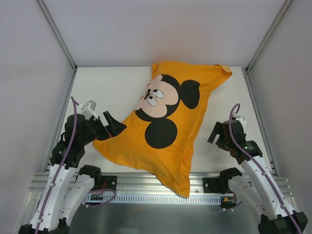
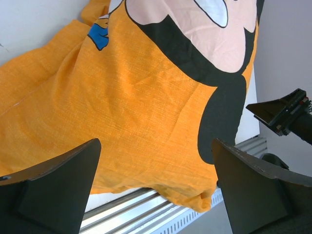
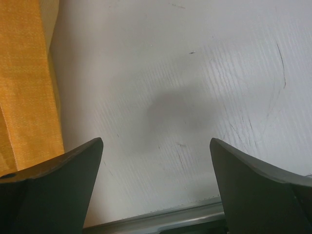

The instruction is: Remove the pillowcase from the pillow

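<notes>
The orange-yellow pillowcase (image 1: 170,122) with the Mickey Mouse print lies diagonally on the white table (image 1: 112,92), plump, its near corner hanging over the front rail. The white pillow is hidden inside it. My left gripper (image 1: 109,124) is open at the pillowcase's left edge; the left wrist view shows the orange fabric (image 2: 122,107) filling the space ahead of the spread fingers (image 2: 53,185). My right gripper (image 1: 217,134) is open and empty over bare table to the right of the pillowcase, whose edge shows in the right wrist view (image 3: 24,87).
A metal rail (image 1: 156,180) runs along the table's front edge. Grey walls with metal frame posts (image 1: 58,34) enclose the table on the left, right and back. The right gripper also shows in the left wrist view (image 2: 282,114).
</notes>
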Motion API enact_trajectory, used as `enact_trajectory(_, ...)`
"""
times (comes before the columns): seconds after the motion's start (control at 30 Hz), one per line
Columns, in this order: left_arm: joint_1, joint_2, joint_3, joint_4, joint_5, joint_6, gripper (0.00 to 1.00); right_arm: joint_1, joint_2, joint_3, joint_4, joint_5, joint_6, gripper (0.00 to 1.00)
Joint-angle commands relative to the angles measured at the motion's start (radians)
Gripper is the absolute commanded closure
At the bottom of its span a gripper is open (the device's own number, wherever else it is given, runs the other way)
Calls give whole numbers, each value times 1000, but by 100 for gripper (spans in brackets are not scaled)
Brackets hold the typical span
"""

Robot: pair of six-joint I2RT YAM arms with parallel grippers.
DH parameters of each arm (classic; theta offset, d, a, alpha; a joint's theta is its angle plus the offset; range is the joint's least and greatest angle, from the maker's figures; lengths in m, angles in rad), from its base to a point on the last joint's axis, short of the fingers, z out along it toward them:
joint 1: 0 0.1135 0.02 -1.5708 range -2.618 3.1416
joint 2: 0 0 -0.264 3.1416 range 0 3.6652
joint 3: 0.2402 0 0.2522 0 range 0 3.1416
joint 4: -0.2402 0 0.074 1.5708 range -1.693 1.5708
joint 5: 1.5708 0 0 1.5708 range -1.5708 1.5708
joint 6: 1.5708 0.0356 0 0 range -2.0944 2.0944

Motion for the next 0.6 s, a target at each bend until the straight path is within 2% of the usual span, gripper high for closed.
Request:
enact_trajectory(0.0, -11, 11, 56, 19, 62, -3, 1, -1, -27, 3, 0, 0, 14, 4)
enact_trajectory(0.17, -28, 39, 148, -27, 53, 10, 3, 1, -63, -1, 14, -67, -30, 4)
enact_trajectory(0.3, -65, 70, 179, -75, 24, -3, 7, -1, -83, 8, 0, -63, -43, 4)
enact_trajectory(0.4, -166, 84, 188, -83, -65, -10, 7, 1, -86, 20, 0, -89, -49, 4)
enact_trajectory(0.47, -284, 116, 190, -87, -139, -13, 7, 1, -89, 29, 20, -138, -65, 4)
enact_trajectory(0.53, -365, 178, 197, -87, -240, -16, 7, 2, -92, 25, 72, -256, -73, 4)
enact_trajectory(0.57, -443, 200, 213, -89, -269, -23, 7, 7, -99, 17, 93, -314, -70, 4)
